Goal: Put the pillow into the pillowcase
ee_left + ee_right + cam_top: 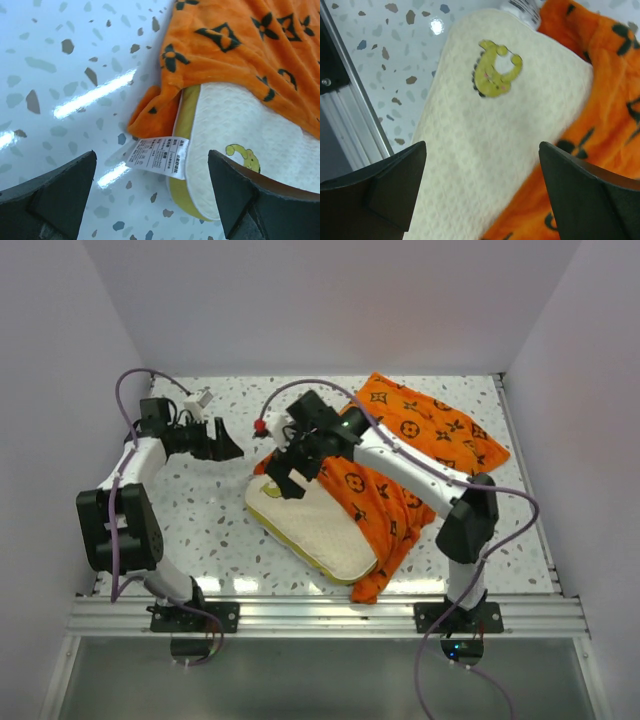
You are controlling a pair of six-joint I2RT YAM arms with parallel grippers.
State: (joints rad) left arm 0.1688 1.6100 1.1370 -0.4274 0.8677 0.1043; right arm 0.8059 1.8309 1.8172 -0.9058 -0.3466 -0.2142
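The cream-white pillow point(315, 530) with a yellow edge band lies at the table's middle front, its right and far part under the orange monogram pillowcase point(425, 435). My right gripper point(283, 480) is open above the pillow's far left corner; in its wrist view the pillow point(485, 135) with a yellow-green emblem fills the space between the fingers, pillowcase point(605, 100) at right. My left gripper point(228, 445) is open and empty, left of the pillow. Its view shows the pillow's corner point(240, 135), a white care label point(157, 156) and the pillowcase point(240, 45) over it.
The speckled white table point(200, 510) is walled by white panels at left, back and right. An aluminium rail point(330, 615) runs along the near edge. Purple cables loop off both arms. A small red-tipped part point(260, 426) sits near the right wrist.
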